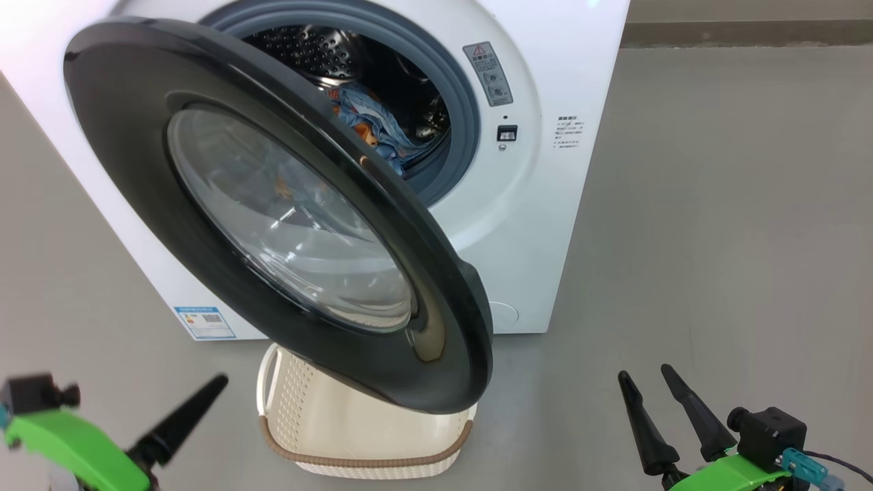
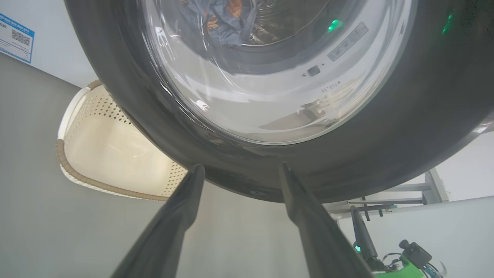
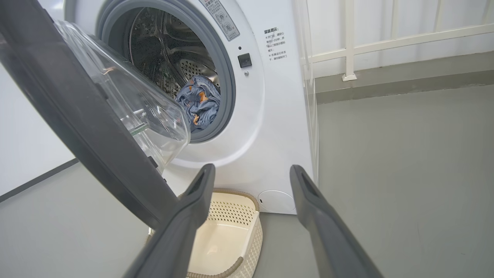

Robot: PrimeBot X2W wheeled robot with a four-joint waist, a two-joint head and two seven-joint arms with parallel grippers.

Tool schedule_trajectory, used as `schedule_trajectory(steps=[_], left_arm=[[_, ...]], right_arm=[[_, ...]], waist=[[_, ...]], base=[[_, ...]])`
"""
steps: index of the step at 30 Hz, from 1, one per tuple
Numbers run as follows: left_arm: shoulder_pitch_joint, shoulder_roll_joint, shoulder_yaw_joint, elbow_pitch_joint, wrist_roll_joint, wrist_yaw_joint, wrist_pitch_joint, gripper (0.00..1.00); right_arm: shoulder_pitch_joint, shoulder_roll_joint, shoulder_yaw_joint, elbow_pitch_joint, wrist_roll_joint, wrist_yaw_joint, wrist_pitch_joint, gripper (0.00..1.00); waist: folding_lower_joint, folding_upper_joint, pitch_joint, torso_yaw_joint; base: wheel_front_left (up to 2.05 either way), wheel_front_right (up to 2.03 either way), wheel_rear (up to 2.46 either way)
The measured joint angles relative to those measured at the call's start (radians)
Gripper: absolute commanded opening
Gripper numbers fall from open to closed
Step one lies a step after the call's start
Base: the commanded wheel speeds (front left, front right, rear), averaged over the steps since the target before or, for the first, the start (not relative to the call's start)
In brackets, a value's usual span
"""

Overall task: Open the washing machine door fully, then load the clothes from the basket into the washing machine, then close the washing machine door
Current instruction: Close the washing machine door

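The white washing machine stands with its black-rimmed washing machine door swung partway out over the basket. The blue printed clothes lie in the steel drum, seen too through the door glass and past the door's edge. Under the door sits the cream basket, its bare bottom showing. My left gripper is open, tips close below the door's lower rim. My right gripper is open and holds nothing, low to the right of the door and basket.
Grey floor spreads to the right of the machine. A white railing runs along the far wall on the right. A blue label is stuck on the machine's lower front. The right gripper also appears in the left wrist view.
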Motion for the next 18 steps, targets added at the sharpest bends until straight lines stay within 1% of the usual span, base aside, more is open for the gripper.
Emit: schedule_trajectory(steps=[9, 14, 16, 18], left_arm=[[0.092, 0.023, -0.109, 0.055, 0.026, 0.000, -0.251, 1.00], [0.112, 0.059, -0.197, 0.094, 0.097, 0.000, -0.420, 1.00], [0.112, 0.075, -0.233, 0.121, 0.145, 0.000, -0.503, 1.00], [0.112, 0.084, -0.260, 0.152, 0.168, 0.000, -0.589, 1.00]], right_arm=[[0.020, -0.011, -0.004, 0.000, 0.002, 0.000, 0.000, 1.00], [0.021, -0.014, -0.009, 0.001, 0.002, 0.000, 0.000, 1.00], [0.022, -0.015, -0.011, 0.001, 0.003, 0.000, 0.000, 1.00], [0.022, -0.016, -0.013, 0.001, 0.003, 0.000, 0.000, 1.00]], waist=[[0.0000, 0.0000, -0.013, -0.005], [0.0000, 0.0000, -0.020, -0.005], [0.0000, 0.0000, -0.023, -0.003], [0.0000, 0.0000, -0.025, -0.002]], base=[[0.00, 0.00, 0.00], [0.00, 0.00, 0.00], [0.00, 0.00, 0.00], [0.00, 0.00, 0.00]])
